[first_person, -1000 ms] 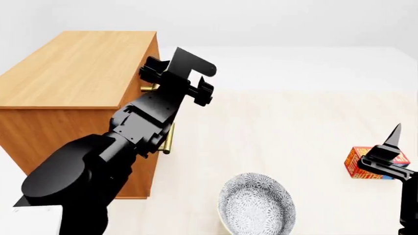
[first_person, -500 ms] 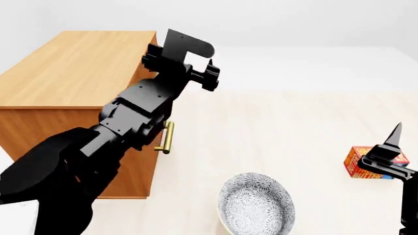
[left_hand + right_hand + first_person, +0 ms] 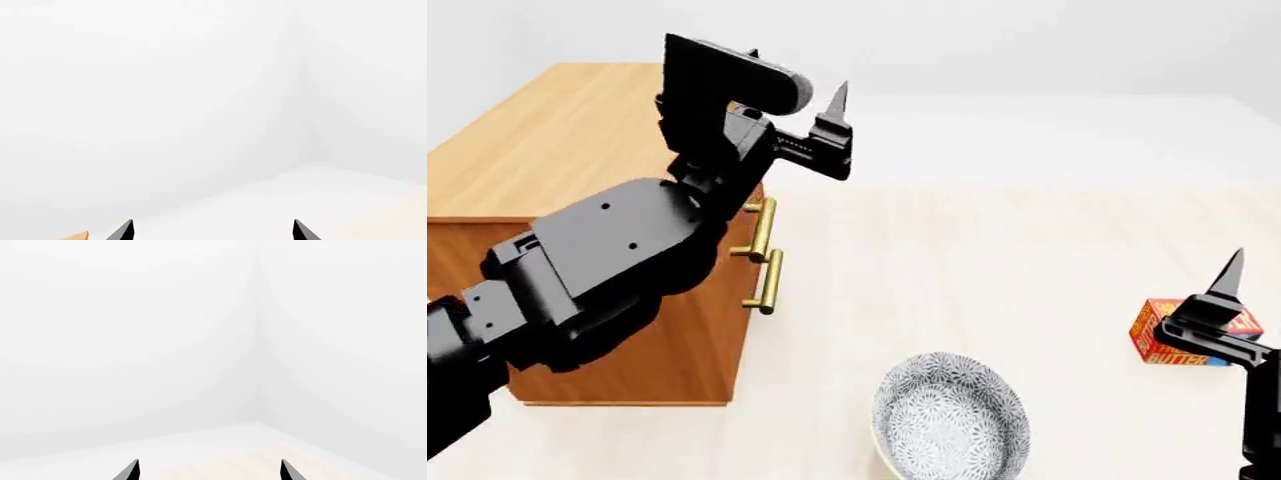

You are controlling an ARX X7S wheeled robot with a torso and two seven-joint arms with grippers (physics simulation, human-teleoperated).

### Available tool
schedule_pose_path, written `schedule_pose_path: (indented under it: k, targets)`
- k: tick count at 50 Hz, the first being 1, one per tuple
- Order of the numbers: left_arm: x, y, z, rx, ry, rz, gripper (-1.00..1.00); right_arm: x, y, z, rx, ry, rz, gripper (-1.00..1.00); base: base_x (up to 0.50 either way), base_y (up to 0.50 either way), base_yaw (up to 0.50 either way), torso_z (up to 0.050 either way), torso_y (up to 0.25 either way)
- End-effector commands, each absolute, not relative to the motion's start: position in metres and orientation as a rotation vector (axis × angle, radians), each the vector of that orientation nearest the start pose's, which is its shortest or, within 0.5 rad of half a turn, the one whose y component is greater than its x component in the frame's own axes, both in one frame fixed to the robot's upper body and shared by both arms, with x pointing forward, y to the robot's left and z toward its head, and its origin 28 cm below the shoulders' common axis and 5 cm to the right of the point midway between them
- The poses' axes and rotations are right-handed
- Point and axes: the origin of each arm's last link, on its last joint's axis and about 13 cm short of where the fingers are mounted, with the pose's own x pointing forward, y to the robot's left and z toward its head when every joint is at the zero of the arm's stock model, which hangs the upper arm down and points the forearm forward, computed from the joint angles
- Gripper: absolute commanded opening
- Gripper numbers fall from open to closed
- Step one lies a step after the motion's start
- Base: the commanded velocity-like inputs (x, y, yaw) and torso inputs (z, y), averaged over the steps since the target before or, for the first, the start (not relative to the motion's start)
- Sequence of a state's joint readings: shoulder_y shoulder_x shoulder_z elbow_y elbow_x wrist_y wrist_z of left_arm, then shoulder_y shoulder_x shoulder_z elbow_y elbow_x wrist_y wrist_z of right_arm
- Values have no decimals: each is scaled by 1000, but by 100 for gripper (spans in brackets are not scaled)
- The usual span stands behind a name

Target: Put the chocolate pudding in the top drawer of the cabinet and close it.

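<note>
Two brass handles (image 3: 765,255), one bowl (image 3: 950,420), one cabinet (image 3: 574,160)

One cabinet (image 3: 587,150); two brass handles (image 3: 766,228), (image 3: 771,282); one patterned bowl (image 3: 950,420); one red-orange butter box (image 3: 1177,333); two arms, one end effector each (image 3: 834,110), (image 3: 1228,275).

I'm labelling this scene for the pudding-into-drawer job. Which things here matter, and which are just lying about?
For the job: cabinet; top drawer, shut.
Lying about: patterned bowl; lower drawer; red-orange box behind the right gripper, seemingly butter, not pudding, though partly hidden.
</note>
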State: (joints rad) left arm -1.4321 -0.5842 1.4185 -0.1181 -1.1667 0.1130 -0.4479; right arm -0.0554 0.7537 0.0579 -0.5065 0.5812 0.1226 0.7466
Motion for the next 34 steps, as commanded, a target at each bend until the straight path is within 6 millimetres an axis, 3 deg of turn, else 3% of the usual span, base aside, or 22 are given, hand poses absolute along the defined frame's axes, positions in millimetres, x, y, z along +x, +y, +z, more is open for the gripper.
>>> schedule_pose_path:
  k: [1, 21, 34]
  targets:
    - [285, 203, 255, 85, -433, -437, 100, 191, -202, 148, -90, -325, -460, 100, 0, 0, 0, 0, 0]
    - [217, 246, 221, 59, -589, -432, 100, 181, -190, 151, -121, -361, -397, 100, 0, 0, 0, 0, 0]
    - [166, 271, 213, 19, -666, -412, 100, 174, -185, 153, -119, -381, -383, 100, 0, 0, 0, 0, 0]
